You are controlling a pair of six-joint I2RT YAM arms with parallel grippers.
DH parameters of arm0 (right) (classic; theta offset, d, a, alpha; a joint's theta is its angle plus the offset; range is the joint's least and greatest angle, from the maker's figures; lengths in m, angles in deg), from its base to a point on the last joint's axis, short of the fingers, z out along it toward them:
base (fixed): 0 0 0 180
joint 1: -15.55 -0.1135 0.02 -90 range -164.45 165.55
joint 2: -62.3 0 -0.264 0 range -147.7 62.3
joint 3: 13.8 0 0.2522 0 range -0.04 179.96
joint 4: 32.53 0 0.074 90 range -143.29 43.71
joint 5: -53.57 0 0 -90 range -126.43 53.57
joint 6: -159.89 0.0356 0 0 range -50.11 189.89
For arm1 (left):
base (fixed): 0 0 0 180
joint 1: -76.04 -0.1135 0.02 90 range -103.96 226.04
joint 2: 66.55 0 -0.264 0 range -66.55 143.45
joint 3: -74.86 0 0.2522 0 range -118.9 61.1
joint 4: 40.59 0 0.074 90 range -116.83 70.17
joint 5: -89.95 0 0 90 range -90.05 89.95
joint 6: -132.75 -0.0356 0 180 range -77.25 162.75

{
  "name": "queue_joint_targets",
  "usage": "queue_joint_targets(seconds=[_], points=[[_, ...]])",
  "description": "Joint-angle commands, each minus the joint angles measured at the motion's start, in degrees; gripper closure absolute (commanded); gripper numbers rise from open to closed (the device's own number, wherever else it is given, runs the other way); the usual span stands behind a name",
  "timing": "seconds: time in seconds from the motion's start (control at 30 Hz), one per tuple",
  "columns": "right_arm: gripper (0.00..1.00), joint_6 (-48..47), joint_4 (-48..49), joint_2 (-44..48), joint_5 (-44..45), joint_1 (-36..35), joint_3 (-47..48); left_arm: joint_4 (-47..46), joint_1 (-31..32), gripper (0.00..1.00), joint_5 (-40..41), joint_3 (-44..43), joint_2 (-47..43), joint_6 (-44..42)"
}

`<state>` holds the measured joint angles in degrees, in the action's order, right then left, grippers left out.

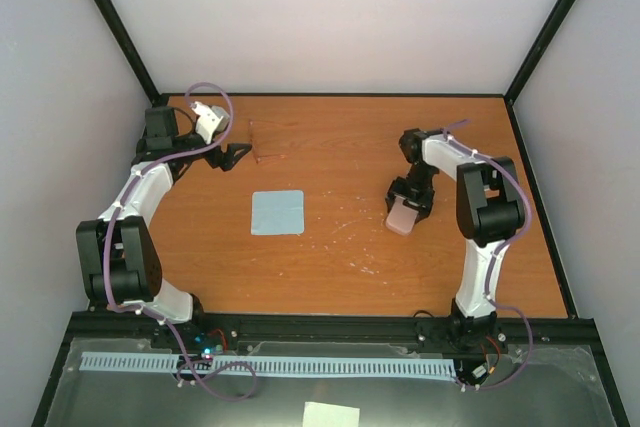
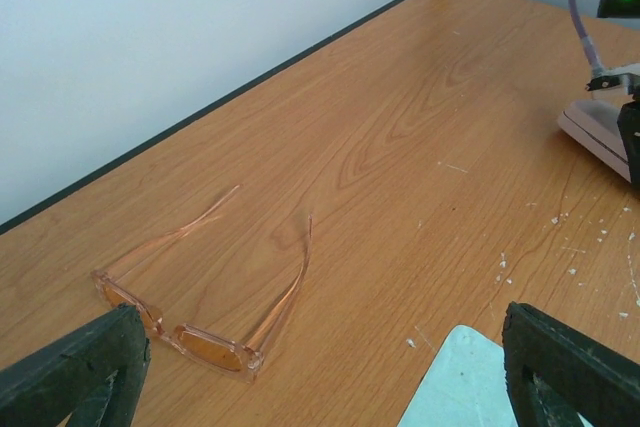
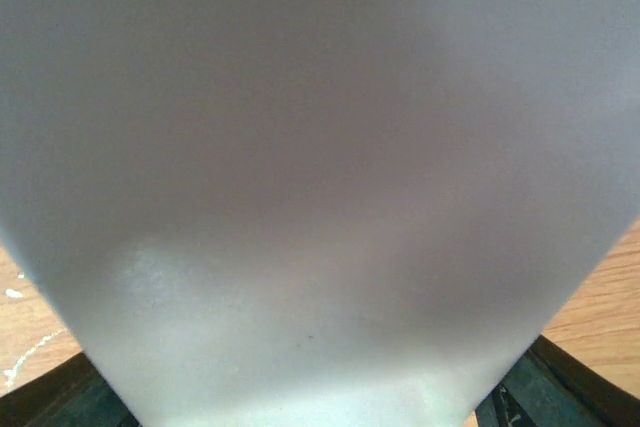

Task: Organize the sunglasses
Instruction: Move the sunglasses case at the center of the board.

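Translucent orange-amber, thin-framed sunglasses [image 2: 212, 345] lie unfolded, arms spread, on the brown wooden table [image 1: 350, 147], at about 12 o'clock from the flat blue-grey square cloth [image 1: 277, 212]. The left gripper [image 1: 237, 154] hovers just beside them at their 9 o'clock, jaws wide apart and holding nothing. At the cloth's 3 o'clock, the right gripper [image 1: 408, 199] has its jaws clamped on the pink rounded oblong case [image 1: 402, 219].

Far edge middle, far-right corner, near edge open. Cloth [image 1: 277, 213] flat left of centre; sunglasses [image 2: 205, 345] near far-left corner; case [image 1: 402, 219] blocks right-centre.
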<state>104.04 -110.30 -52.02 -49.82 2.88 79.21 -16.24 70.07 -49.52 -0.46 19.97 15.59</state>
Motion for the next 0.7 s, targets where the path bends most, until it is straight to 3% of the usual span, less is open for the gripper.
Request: queue_joint_targets(seconds=[0.0,0.5,0.67], points=[[0.38,4.78,2.37,-6.72,-5.13,-3.69,2.73,0.94,0.44,0.04,-2.11,-2.05,-1.26,-2.33],[0.02,3.41,3.05,-8.42,-2.87,-5.52,7.06,2.65,0.99,0.01,-1.94,-1.76,-2.33,-3.77],[0.0,4.05,1.31,-1.13,2.03,-5.38,7.34,5.03,3.77,0.0,-0.59,-4.96,-1.69,-4.71]])
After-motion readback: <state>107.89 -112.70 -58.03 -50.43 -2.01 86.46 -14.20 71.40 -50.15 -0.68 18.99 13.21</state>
